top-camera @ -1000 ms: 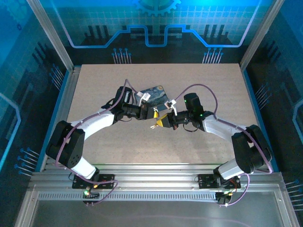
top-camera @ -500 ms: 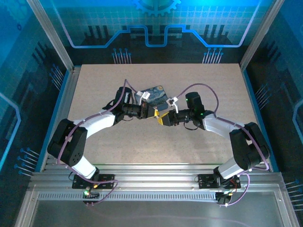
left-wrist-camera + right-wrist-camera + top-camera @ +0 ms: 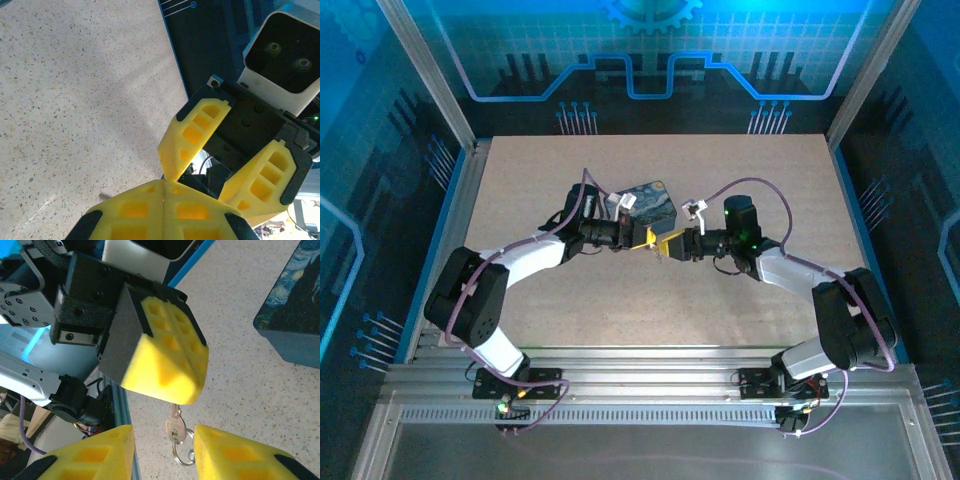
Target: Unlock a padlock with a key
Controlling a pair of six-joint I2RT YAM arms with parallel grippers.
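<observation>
I see my left gripper [image 3: 181, 386] with jaws pinching the key [image 3: 174, 426], which hangs toward 6 o'clock; my right gripper [image 3: 199, 177] jaws stand partly open, empty.

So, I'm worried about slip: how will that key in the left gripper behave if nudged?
Probably stiff and light: the key looks like thin metal. Pinched by one end in the left gripper, it may pivot or slip. Its loose ring will likely swing.

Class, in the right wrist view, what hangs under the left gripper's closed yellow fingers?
A key with a ring hangs below the left gripper; its upper end is hidden between the fingers.
</observation>
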